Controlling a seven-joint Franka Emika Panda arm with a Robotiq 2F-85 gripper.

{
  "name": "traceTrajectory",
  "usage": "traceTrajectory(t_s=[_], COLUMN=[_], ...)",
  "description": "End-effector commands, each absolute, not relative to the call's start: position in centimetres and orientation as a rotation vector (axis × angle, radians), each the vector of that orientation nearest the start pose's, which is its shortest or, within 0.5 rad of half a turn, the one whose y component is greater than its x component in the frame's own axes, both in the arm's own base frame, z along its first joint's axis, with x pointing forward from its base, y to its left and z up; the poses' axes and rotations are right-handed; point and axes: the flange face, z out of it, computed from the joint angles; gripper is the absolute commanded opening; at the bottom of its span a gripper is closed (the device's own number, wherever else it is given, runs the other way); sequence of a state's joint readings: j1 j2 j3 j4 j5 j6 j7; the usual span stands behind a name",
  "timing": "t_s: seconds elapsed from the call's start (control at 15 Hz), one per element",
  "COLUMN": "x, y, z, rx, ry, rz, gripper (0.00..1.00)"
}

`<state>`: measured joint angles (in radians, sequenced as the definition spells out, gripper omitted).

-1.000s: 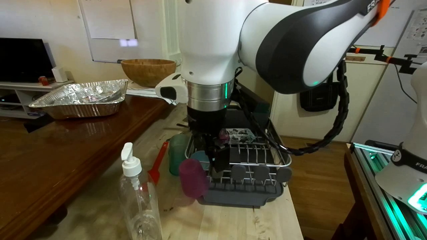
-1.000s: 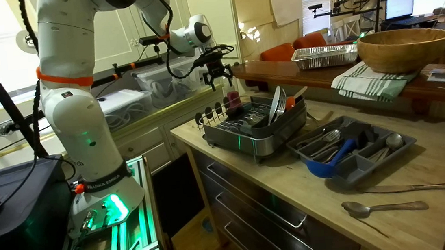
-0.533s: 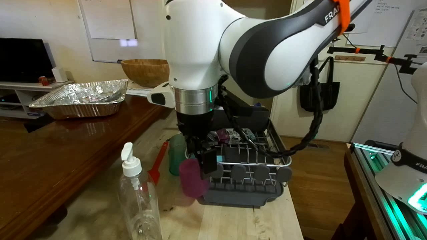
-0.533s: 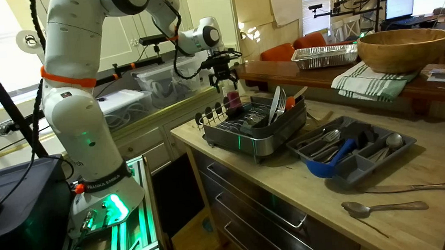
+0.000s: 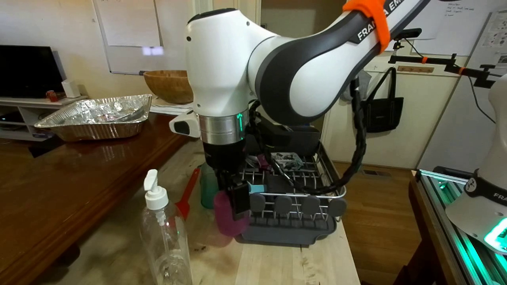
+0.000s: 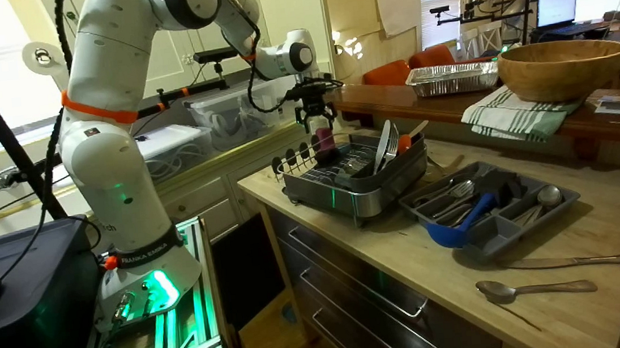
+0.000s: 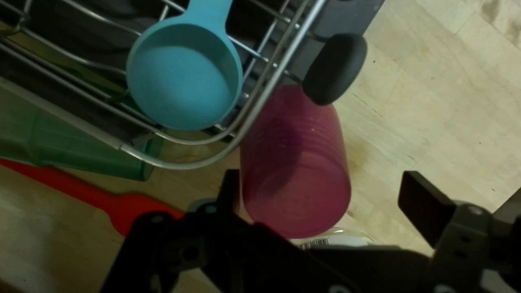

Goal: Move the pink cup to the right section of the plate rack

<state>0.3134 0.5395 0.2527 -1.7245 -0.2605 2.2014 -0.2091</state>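
Exterior view, gripper (image 6: 320,126) spread wide, lower than before, nearer the pink cup (image 6: 326,138)

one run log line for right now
gripper: open; pink cup: beside rack corner, between fingers in wrist view, not gripped; placing in rack: not yet done

Clear plastic pump bottle (image 5: 168,237): close up in an exterior view facing along the pale wooden counter (image 5: 277,265), black fingers (image 5: 240,198) beyond it.
Shallow grey plastic cutlery tray (image 6: 498,235): nearer than the fingers in an exterior view looking down across the counter from farther off.
Magenta-pink plastic tumbler (image 7: 301,162): between the fingers, seen close from above in the wrist view.
Dark grey wire plate rack (image 6: 366,200): shared by both exterior views, from roughly opposite sides of the fingers.
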Motion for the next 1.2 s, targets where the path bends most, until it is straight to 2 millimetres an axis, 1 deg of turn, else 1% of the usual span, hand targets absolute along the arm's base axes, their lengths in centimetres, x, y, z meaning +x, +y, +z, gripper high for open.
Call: traceTrajectory(t_s=[0.0,0.13,0.2,0.27,0.33,0.4,0.47,0.53,0.6,0.67,0.8,1.0,1.13], x=[58.1,58.3,58.4,58.4,58.5,58.6,58.7,58.6,58.6,58.3,57.8,57.0,56.4], y=[33.3,33.2,33.2,33.1,33.1,33.2,33.2,33.3,33.4,33.7,33.9,34.0,33.6], z=[26.7,26.4,26.2,26.2,26.3,26.6,26.7,26.9,27.2,28.0,30.6,35.0,38.2], rx=[-2.914,-2.922,-2.924,-2.927,-2.934,-2.942,-2.945,-2.946,-2.949,-2.96,-2.982,-3.029,-3.056], ry=[-1.391,-1.379,-1.376,-1.375,-1.371,-1.368,-1.367,-1.367,-1.364,-1.353,-1.34,-1.291,-1.222], rz=[0.063,0.073,0.076,0.076,0.073,0.061,0.053,0.047,0.043,0.031,-0.037,-0.168,-0.279], gripper=[0.93,0.97,0.8,0.7,0.64,0.54,0.46,0.43,0.43,0.43,0.43,0.43,0.43])
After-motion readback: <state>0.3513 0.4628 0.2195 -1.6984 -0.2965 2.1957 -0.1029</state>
